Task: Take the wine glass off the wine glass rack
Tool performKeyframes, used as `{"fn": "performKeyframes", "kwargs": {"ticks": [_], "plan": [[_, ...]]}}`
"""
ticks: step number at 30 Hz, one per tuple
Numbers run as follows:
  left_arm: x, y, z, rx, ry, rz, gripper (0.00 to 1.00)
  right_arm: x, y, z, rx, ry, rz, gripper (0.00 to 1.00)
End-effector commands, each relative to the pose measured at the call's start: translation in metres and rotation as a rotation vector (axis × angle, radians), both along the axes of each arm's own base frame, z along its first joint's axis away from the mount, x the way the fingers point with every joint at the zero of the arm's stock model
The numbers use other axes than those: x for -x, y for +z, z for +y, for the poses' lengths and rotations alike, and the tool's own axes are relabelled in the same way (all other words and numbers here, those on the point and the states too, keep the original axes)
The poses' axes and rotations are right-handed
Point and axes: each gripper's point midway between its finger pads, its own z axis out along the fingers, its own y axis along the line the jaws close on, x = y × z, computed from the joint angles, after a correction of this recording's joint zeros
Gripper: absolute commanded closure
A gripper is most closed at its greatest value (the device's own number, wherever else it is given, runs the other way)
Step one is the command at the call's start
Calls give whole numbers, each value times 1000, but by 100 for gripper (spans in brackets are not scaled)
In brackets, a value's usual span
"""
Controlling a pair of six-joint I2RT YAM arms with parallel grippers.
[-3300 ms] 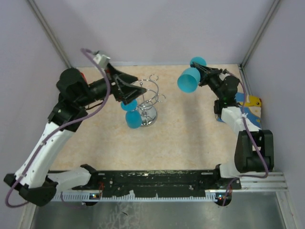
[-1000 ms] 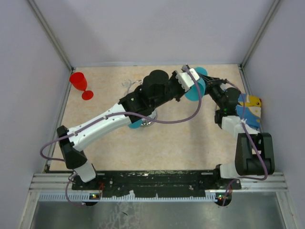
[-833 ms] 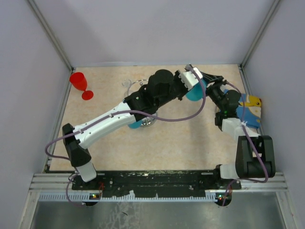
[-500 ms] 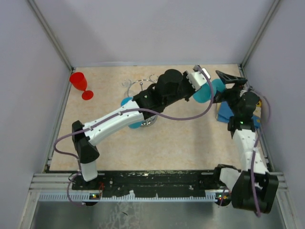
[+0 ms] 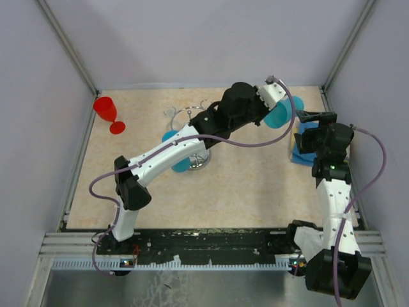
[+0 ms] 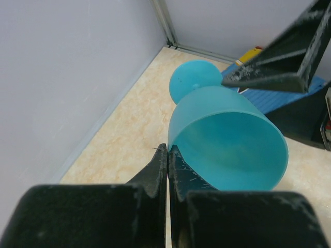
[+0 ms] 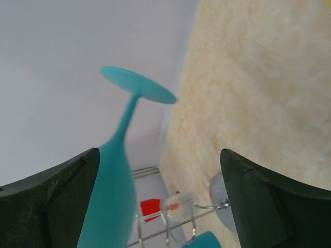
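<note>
**Teal wine glass (image 5: 279, 116) held in the air near the far right corner of the worktop (image 5: 243, 185), clear of the wine glass rack (image 5: 200, 161).**

The left fingers (image 6: 159, 165) are pressed together and appear to pinch the bowl wall at the rim, so the left arm alone carries the glass. The glass is tilted, with its mouth toward the left wrist and its stem and foot pointing toward the far right corner. The right fingers (image 7: 51, 201) stand wide apart just beside the bowl, on its right-edge side, and grip nothing. The rack stands mid-worktop, well apart from the held glass. Judgement: setting the glass down requires bringing the foot below the bowl first.
</note>
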Motion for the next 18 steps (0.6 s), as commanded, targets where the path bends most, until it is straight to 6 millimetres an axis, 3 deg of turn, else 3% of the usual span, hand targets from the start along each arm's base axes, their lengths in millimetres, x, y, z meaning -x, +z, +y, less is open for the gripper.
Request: {"fn": "performKeyframes", "kwargs": {"ticks": [1,7,12,15,18], "plan": [[-9,26,0,80,28,-9,100,12,10,-17,117,-74,4,1],[-21,-2,-13,35,30,22,100,61,61,-65,363,-341,-19,1],[-26,-29,-21,2,3,118,100,95,99,-87,498,-472,-15,1],[-26,-41,-13,-26,12,173,100,107,110,-94,536,-516,-4,1],[-18,-40,-4,-42,11,212,100,110,112,-95,545,-526,-9,1]]}}
